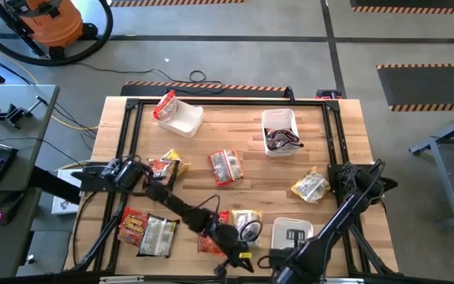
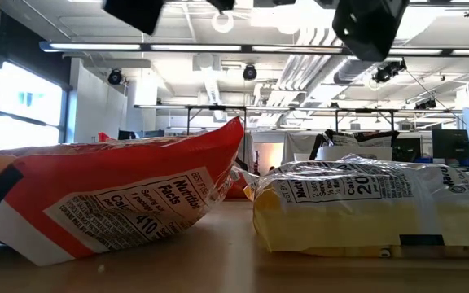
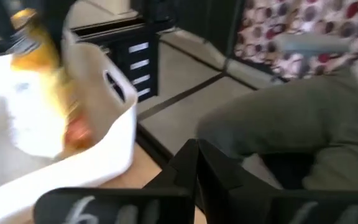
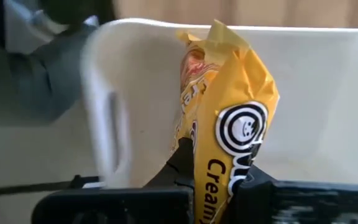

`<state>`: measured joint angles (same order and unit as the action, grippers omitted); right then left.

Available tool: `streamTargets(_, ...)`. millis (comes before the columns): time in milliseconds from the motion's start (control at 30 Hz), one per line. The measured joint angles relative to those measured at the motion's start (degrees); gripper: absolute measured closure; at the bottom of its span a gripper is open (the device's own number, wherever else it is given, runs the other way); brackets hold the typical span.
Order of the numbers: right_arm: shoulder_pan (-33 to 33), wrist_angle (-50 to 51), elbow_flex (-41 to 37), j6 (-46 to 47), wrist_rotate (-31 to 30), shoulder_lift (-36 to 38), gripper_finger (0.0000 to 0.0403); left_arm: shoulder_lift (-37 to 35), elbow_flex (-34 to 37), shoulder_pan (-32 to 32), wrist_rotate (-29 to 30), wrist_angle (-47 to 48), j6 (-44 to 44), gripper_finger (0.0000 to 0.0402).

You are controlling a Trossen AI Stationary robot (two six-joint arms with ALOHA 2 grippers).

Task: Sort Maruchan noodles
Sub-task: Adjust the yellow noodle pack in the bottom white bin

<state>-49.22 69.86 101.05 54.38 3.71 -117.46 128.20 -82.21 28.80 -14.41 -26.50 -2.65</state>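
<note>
Yellow crinkled plastic fills the right wrist view: the right gripper (image 4: 213, 180) is clamped on a yellow Maruchan packet (image 4: 229, 106), its two dark fingers pinching the packet's lower edge so that the black-and-white round logo stands just above them. Directly beyond the fingers is the pale wall of a white bin (image 4: 328, 93), with a handle slot in the wall off to one side of the held packet.

The left gripper (image 3: 194, 165) is just beside that same bin, outside its handled end wall. Its fingers seem to be pressed together with nothing between them, though the view is blurred. From there the yellow packet shows as a smear of colour over the bin's hollow.

In the high view both arms reach to the near edge of the wooden table (image 1: 251, 181), meeting around the near bin. The other noodles lie away from the grippers:
- Close to the left arm's forearm are a red packet (image 1: 134, 226) and a silvery packet (image 1: 160, 235), touching each other.
- Further out lie a yellow-red packet (image 1: 165, 166) and a red-silver packet (image 1: 227, 167).
- A yellow-silver packet (image 1: 310, 187) lies near the right arm's base.
- Well apart from both grippers, at the far side, a second white bin (image 1: 186, 120) holds a red packet (image 1: 165, 106).
- Also at the far side, a third white bin (image 1: 280, 120) holds a dark packet (image 1: 280, 140).
</note>
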Motion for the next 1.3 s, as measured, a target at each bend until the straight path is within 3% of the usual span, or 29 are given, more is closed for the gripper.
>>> streamTargets(100,-1.22,-2.84,0.44,-0.45,-1.44,0.04,0.0402,0.00,0.00,0.65,3.30,-0.21,0.48,0.0401)
streamTargets(333,-1.96,-4.65,0.46,0.32,-2.47,-0.64,0.0386,0.00,0.00,-0.03,4.63,-1.38,6.48,0.0401)
streamTargets(533,-1.79,-4.91,0.46,3.63,-3.10,-0.73,0.0314,0.78,0.00,0.90,4.50,-2.57,8.31,0.0401)
streamTargets(767,-1.57,-12.82,0.46,5.17,-1.14,-0.66,0.0241,5.88,-0.10,2.71,3.02,-9.83,12.31,0.0401)
streamTargets(1300,-1.37,-12.81,0.46,12.98,-4.89,2.59,0.0238,11.83,-6.88,3.03,6.36,-10.99,13.04,0.0401)
